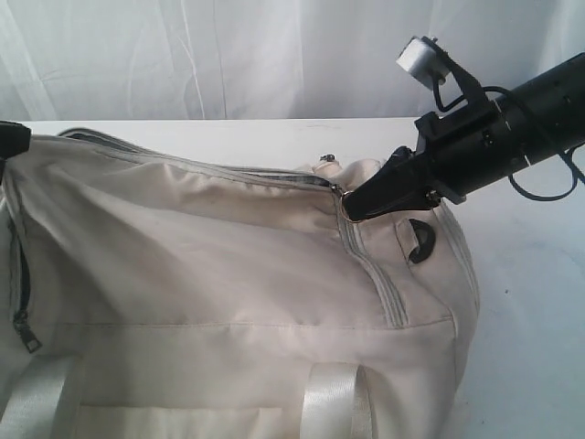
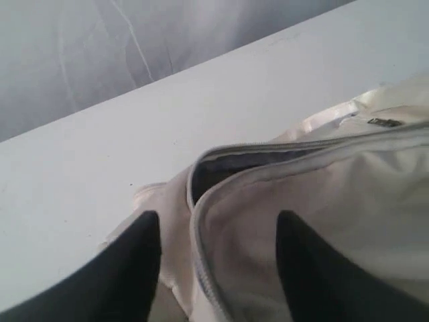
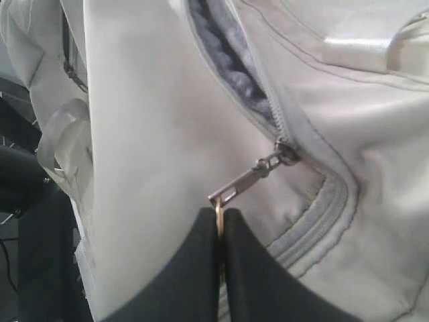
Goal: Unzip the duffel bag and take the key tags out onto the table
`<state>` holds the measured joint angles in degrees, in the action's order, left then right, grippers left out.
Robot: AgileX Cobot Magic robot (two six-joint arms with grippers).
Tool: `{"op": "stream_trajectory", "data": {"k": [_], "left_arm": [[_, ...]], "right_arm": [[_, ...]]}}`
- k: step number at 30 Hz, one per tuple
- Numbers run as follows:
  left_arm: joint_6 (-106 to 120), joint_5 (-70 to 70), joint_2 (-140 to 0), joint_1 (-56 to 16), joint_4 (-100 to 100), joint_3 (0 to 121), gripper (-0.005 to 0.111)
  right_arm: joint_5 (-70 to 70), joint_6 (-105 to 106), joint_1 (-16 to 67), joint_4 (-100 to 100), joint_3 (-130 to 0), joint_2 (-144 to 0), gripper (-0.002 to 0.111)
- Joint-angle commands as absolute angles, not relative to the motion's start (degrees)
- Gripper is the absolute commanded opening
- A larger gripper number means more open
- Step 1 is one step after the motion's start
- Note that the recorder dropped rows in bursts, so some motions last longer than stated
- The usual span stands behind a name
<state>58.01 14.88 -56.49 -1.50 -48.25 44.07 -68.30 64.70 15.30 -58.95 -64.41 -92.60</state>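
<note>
The cream duffel bag [image 1: 210,265] fills most of the white table [image 1: 530,302]. Its top zip runs open along the length, and grey lining [image 3: 228,60] shows in the gap. My right gripper [image 1: 352,203] is at the bag's right end, shut on the ring of the silver zip pull [image 3: 248,180]. My left gripper [image 2: 218,228] stands open over the bag's other end [image 2: 335,201], its black fingers [image 2: 144,255] on either side of the zip edge, holding nothing. In the exterior view only a black bit of it shows at the left edge [image 1: 7,137]. The key tags are hidden.
A white curtain [image 1: 228,55] hangs behind the table. A black D-ring [image 1: 422,240] sits on the bag's right end below my right gripper. A side pocket zip [image 1: 23,311] runs down the bag's left end. Shiny webbing handles [image 1: 334,402] lie at the front.
</note>
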Motion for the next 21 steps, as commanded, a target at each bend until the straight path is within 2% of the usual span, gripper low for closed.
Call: {"op": "stream_trajectory", "data": {"k": [1, 10, 15, 17, 21], "left_arm": [[63.7, 19.7, -55.4, -1.3, -55.7, 47.5, 0.061], [91.1, 40.6, -55.5, -1.4, -72.1, 54.7, 0.061], [95.3, 50.1, -60.2, -1.6, -75.7, 54.7, 0.061], [99.1, 52.5, -62.9, -4.1, -77.8, 54.7, 0.061], [108.2, 46.8, -69.5, -15.0, -76.8, 54.7, 0.061]], "right_arm": [[-70.0, 65.7, 14.9, -59.7, -63.9, -91.9, 0.000], [-70.0, 65.7, 14.9, -59.7, -63.9, -91.9, 0.000], [-70.0, 65.7, 14.9, -59.7, -63.9, -91.9, 0.000], [-70.0, 65.7, 14.9, -59.7, -63.9, -91.9, 0.000], [-70.0, 65.7, 14.9, -59.7, -63.9, -91.9, 0.000]]}}
